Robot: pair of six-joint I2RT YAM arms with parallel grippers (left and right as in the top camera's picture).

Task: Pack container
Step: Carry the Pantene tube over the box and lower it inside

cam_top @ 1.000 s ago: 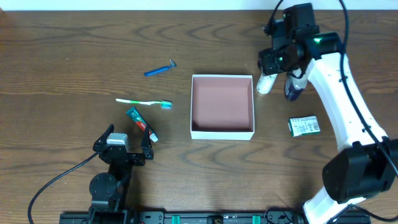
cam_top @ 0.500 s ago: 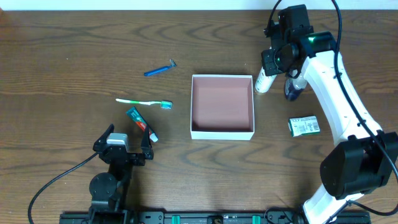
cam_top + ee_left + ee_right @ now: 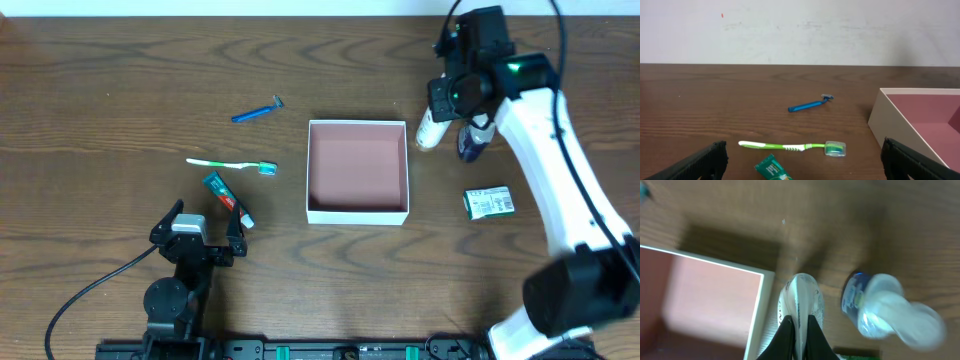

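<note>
- The container [image 3: 357,170] is a shallow, square, lidless box with thin white walls and a reddish-brown floor. It sits about mid-way across the wooden table [image 3: 100,60].
- The right gripper [image 3: 800,327] hangs just off the container's top right corner as seen from overhead. Its fingers are pinched together on the flat end of a white tube [image 3: 801,292], which is just outside the container's wall (touching it or not, I cannot tell).
- A blue bottle [image 3: 468,146] is just beyond the tube, and a green packet [image 3: 489,203] lies near the container's right side.
- The left gripper [image 3: 200,235] is below and left of the container, its jaws wide apart and holding nothing. A toothpaste tube [image 3: 228,198], toothbrush [image 3: 232,164] and blue razor [image 3: 257,111] lie to the container's left.
- Compared with half a second ago, the right arm has shifted slightly away from the container and the tube has barely moved. Everything else is where it was.
</note>
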